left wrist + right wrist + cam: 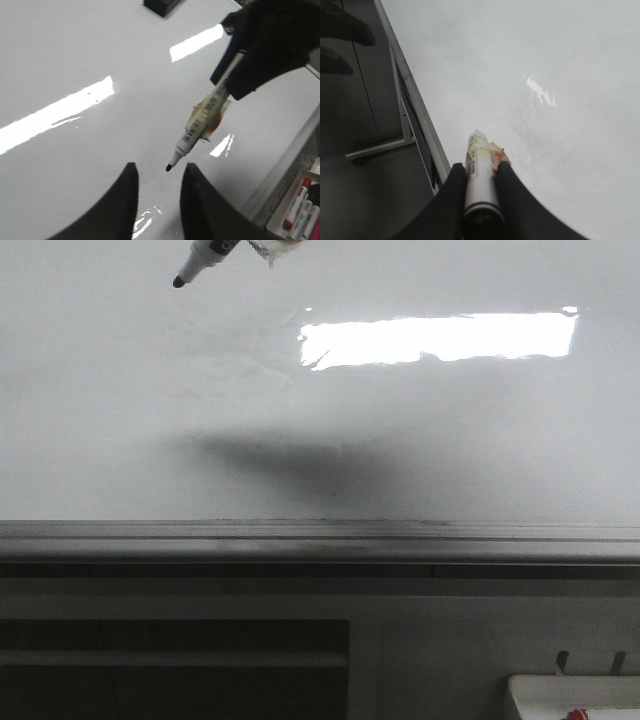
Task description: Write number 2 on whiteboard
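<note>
Right gripper (pixel 480 185) jaws pinch a marker (pixel 479 182) by its barrel, cap end between the fingers, body sticking out ahead of them. Marker tip (pixel 170 167) points down, well clear of the whiteboard (pixel 320 420); no contact. Left gripper (pixel 157 200) jaws spread, nothing between them; marker tip sits just ahead of the gap. Whiteboard lies under both jaws, no digit stroke visible on it. Small tray of markers (pixel 295 212) sits past the board's frame, well away from the jaws.
</note>
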Tool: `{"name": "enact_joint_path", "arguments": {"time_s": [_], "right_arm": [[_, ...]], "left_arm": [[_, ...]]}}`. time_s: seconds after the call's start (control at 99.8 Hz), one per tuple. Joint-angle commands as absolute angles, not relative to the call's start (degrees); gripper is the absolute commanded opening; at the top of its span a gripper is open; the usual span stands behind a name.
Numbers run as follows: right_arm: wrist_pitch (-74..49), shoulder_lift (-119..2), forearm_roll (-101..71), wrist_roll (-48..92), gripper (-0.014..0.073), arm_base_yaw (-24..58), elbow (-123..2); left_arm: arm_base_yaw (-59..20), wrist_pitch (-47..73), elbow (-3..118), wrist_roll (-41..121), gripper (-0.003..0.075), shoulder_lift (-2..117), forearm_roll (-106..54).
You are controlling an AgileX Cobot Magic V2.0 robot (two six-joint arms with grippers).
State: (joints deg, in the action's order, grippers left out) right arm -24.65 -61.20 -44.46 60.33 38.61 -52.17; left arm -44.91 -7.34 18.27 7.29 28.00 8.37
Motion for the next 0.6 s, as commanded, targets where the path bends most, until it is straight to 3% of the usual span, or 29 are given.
{"name": "enact_joint_path", "arguments": {"time_s": [0.0, 0.281, 0.591], "right_arm": [[-20.3, -60.0, -45.6, 60.2, -0.0069, 38.1, -54.0], [-16.7, -63.7, -45.6, 59.7, -0.0069, 38.1, -54.0], [-12.1, -67.6, -45.6, 59.7, -0.0069, 38.0, -54.2]], "left_arm": [[-42.4, -11.3, 20.1, 6.9, -0.0016, 27.9, 2.9], [-35.6, -16.3, 20.1, 6.9, -0.0020, 27.9, 0.0], [-35.2, -17.5, 20.1, 6.9, -0.0020, 27.9, -0.7]]}}
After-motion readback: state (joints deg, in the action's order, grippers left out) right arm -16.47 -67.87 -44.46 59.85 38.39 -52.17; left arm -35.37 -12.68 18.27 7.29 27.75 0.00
